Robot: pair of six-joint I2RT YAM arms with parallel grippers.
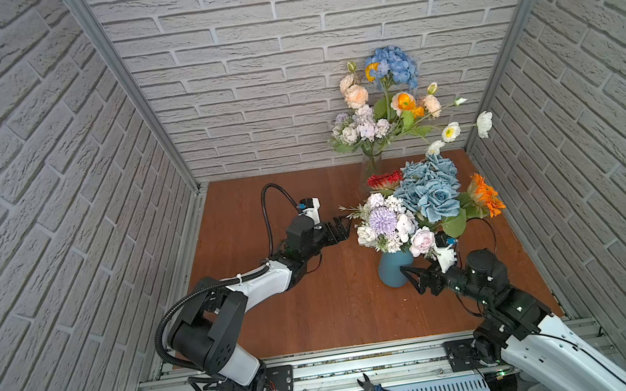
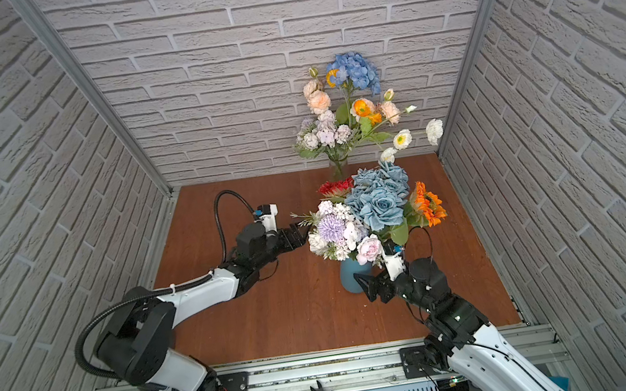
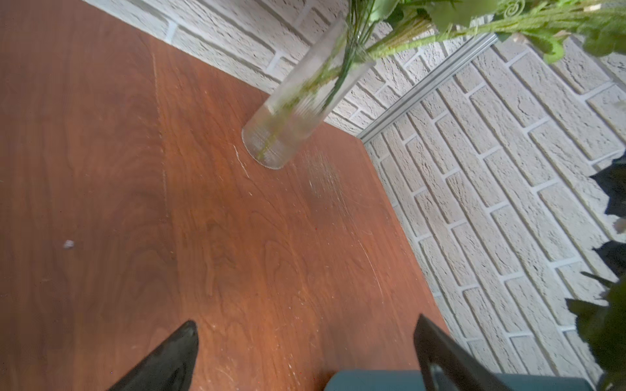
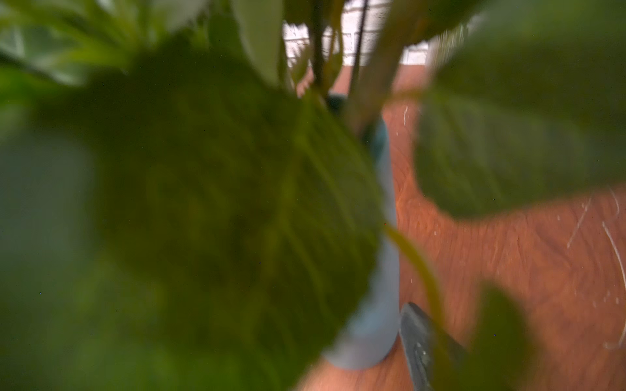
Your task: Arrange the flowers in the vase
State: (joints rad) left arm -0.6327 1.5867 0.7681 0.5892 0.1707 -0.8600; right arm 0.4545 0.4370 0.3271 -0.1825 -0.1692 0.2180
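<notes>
With the flowers stood in the blue vase and the left gripper and right gripper both seen spread and empty close beside it, it was judged that the top-heavy vase could be tipped, or stems dragged out, if leaves were snagged.

table: scuffed wood | tall vase: clear ribbed glass | blue vase: matt, perhaps ceramic

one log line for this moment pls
left gripper: open, empty, beside flowers | right gripper: open, low beside blue vase | flowers: standing in blue vase | glass vase: filled, at rear
</notes>
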